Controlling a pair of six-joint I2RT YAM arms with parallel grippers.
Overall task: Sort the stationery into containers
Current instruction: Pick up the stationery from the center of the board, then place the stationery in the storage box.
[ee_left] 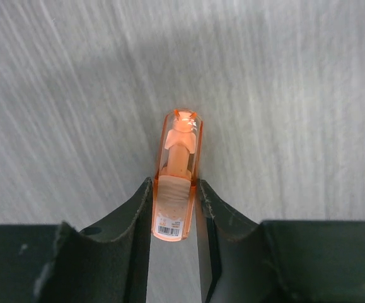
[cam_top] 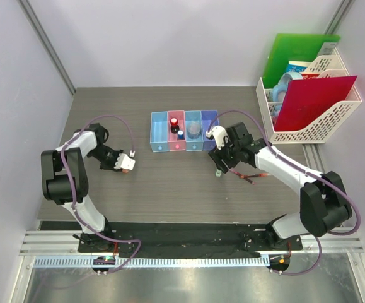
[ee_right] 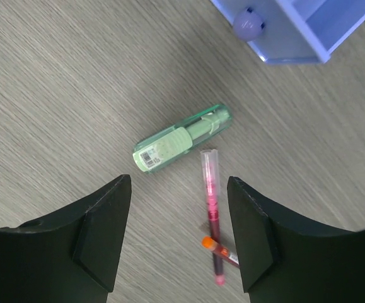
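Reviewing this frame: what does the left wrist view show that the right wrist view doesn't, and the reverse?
Only the left wrist view: the orange piece, its barcode end pinched between the fingers of the left gripper.

Only the right wrist view: the green piece lying flat, two thin dark-red pens crossing beside it, a corner of the purple-blue bin, and the right gripper open over them, holding nothing.

Both share: the grey wood-grain table underneath.

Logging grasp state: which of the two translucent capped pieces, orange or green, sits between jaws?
The orange piece, pinched in the left gripper. The green piece lies loose on the table, ahead of the open right gripper.
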